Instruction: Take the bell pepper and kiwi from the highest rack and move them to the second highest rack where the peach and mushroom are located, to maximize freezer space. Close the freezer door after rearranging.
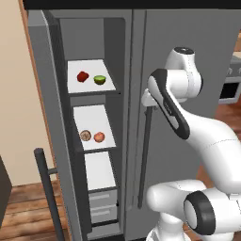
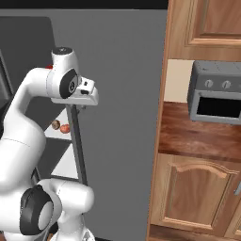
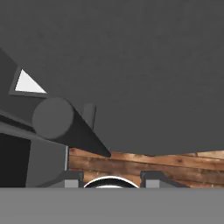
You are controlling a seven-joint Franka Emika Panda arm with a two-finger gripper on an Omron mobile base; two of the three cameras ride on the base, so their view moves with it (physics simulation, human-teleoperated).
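The gripper [image 3: 110,177] is clenched with nothing in it, right by the bar handle [image 1: 145,155] of the wide door. Further off to its left, the freezer [image 1: 94,141] stands open. Peach [image 1: 99,137] and mushroom [image 1: 85,135] share one shelf; bell pepper [image 1: 83,76] and kiwi [image 1: 100,79] sit above

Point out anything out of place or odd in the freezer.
Nothing is spilled or damaged. The bell pepper and kiwi sit on the top rack, not beside the mushroom and peach below; the freezer door stands open.
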